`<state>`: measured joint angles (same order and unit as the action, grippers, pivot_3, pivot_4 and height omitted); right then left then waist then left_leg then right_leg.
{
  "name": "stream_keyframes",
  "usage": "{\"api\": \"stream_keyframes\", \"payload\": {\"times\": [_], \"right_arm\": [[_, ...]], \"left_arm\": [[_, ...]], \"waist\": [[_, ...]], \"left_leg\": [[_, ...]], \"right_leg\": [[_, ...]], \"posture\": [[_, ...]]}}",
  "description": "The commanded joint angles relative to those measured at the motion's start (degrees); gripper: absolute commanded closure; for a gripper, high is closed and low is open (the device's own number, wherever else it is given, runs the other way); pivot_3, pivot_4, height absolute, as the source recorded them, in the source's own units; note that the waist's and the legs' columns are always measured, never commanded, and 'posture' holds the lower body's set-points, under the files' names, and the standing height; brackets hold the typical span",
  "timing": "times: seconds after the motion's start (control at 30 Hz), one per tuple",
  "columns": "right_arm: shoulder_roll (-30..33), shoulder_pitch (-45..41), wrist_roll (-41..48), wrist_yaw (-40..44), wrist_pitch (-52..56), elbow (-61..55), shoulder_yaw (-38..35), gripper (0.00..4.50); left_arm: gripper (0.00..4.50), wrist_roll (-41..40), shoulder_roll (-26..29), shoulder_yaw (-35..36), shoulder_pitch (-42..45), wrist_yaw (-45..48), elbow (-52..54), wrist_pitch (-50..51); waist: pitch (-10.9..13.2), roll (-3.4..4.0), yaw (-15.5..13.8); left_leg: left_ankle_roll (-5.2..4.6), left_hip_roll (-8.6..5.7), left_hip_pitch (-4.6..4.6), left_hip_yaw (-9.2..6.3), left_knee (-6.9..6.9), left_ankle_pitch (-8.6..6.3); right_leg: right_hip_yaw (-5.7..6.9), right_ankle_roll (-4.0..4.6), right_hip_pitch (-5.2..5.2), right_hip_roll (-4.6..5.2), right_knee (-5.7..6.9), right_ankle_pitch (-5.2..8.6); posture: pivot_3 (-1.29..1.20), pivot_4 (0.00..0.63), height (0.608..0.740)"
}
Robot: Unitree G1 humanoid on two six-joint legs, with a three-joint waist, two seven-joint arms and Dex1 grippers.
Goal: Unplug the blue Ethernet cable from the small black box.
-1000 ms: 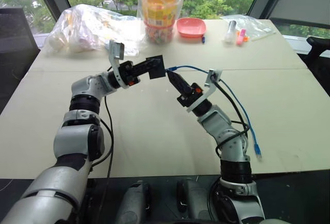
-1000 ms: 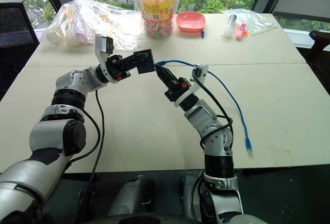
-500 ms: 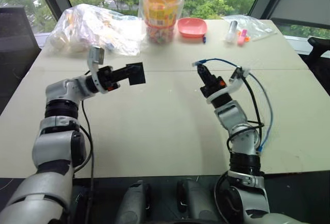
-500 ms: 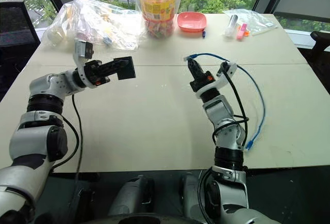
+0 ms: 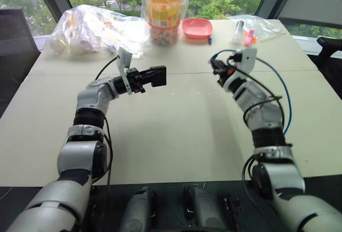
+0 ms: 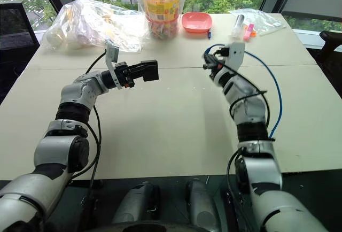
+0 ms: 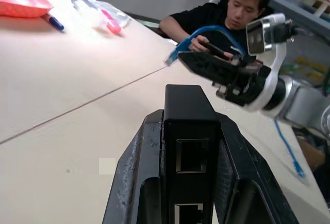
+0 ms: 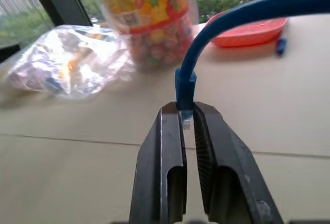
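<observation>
With the plug out of its port, the box (image 5: pixel 158 75) sits clamped between the fingers of the left gripper (image 5: pixel 155 76), held above the table (image 5: pixel 171 130) left of centre. In the left wrist view the box (image 7: pixel 190 131) stands on edge between the two black fingers (image 7: pixel 136 182), its end face showing two open ports, both vacant.

The right gripper (image 6: pixel 207 64) is held up over the right half of the table, well apart from the box. Its fingers (image 8: pixel 162 157) are pinched narrow on the clear plug at the end of the cable (image 8: pixel 242 15); the blue boot of the plug stands just past the fingertips. From there the cable (image 5: pixel 280 90) arcs up and over the wrist, then loops down along the outer side of the right forearm towards the table edge.

At the far side of the table stand a jar (image 5: pixel 164 7) of coloured sweets wrapped in clear plastic, a clear bag (image 5: pixel 93 29) of mixed items to its left, and a red dish (image 5: pixel 197 28) to its right. A second clear bag (image 5: pixel 256 28) with markers lies further right.

A seated person (image 7: pixel 216 20) in a dark top appears in the left wrist view, beyond the right gripper.
</observation>
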<state>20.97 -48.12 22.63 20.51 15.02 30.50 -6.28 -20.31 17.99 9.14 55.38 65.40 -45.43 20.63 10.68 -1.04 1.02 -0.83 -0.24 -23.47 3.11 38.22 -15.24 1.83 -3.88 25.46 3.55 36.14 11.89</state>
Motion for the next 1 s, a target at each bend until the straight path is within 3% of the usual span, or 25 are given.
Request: {"api": "stream_keyframes", "payload": {"times": [0.03, 0.2, 0.3, 0.43, 0.5, 0.7, 0.83, 1.0], "right_arm": [[2.0, -5.8, -6.8, 4.4, -7.9, 8.7, 2.7, 4.48], [1.3, -8.2, -12.8, 8.0, -11.5, 19.0, 6.1, 4.48], [-1.0, -7.0, -10.4, 10.5, -7.5, 19.2, 4.1, 3.24], [-2.4, -4.8, -7.8, 11.0, -1.8, 15.6, 1.5, 1.13], [-3.5, -1.0, -2.3, 11.7, 7.2, 7.7, -1.4, 0.08], [-2.4, 18.4, 8.9, 16.8, 26.5, -27.4, 1.1, 0.03], [-3.0, 24.4, 12.2, 14.2, 29.7, -36.9, -1.0, 0.03], [-3.1, 26.1, 11.1, 10.4, 29.1, -37.9, -2.4, 0.0]], "left_arm": [[3.97, 1.4, -0.6, -0.4, -1.0, -3.1, 2.0, -5.7], [3.97, 4.7, -2.2, -2.2, -4.3, -8.9, 5.0, -13.3], [3.97, 8.8, -2.3, -5.0, -7.0, -12.1, 8.1, -19.3], [3.97, 9.1, -2.8, -5.9, -9.0, -14.6, 11.2, -20.2], [3.97, 9.7, -2.7, -6.7, -9.5, -15.5, 11.9, -20.9], [3.97, 11.5, -3.9, -7.7, -11.6, -20.8, 12.7, -23.4], [3.97, 12.1, -5.3, -8.5, -13.7, -23.4, 12.9, -23.9], [1.67, 12.3, -6.1, -9.9, -15.4, -22.8, 13.2, -23.5]], "waist": [[0.0, 0.0, 0.2], [0.0, 0.0, 0.0], [0.0, 0.0, -0.1], [0.0, 0.0, -0.4], [0.0, 0.0, -0.5], [0.0, 0.02, -0.4], [0.0, 0.02, -0.2], [0.0, 0.01, -0.5]], "left_leg": [[-0.02, 0.04, 0.02, 0.01, -0.01, -0.01], [-0.01, 0.08, 0.04, 0.03, -0.03, -0.01], [-0.01, 0.05, 0.01, 0.06, 0.01, -0.01], [-0.01, 0.04, 0.0, 0.04, 0.02, -0.01], [-0.02, 0.04, 0.0, 0.03, 0.02, -0.01], [-0.07, 0.05, -0.03, -0.09, -0.01, -0.05], [-0.08, 0.04, 0.05, -0.04, 0.04, -0.05], [-0.05, 0.05, 0.1, -0.08, 0.12, -0.02]], "right_leg": [[0.0, 0.0, 0.0, -0.02, -0.02, 0.0], [-0.01, 0.01, -0.02, -0.02, -0.02, 0.0], [-0.02, 0.0, -0.02, 0.05, -0.01, -0.01], [-0.01, -0.01, -0.03, 0.1, -0.02, -0.02], [-0.01, -0.01, -0.04, 0.12, -0.03, -0.02], [0.03, 0.0, -0.04, 0.13, -0.04, -0.02], [0.01, -0.01, -0.07, 0.13, -0.02, -0.03], [0.03, 0.0, -0.13, 0.06, 0.01, -0.03]], "posture": [[0.0, 0.15, 0.74], [0.0, 0.15, 0.74], [0.0, 0.15, 0.74], [0.0, 0.15, 0.74], [0.0, 0.15, 0.74], [0.0, 0.15, 0.74], [0.0, 0.15, 0.74], [0.0, 0.15, 0.74]]}}
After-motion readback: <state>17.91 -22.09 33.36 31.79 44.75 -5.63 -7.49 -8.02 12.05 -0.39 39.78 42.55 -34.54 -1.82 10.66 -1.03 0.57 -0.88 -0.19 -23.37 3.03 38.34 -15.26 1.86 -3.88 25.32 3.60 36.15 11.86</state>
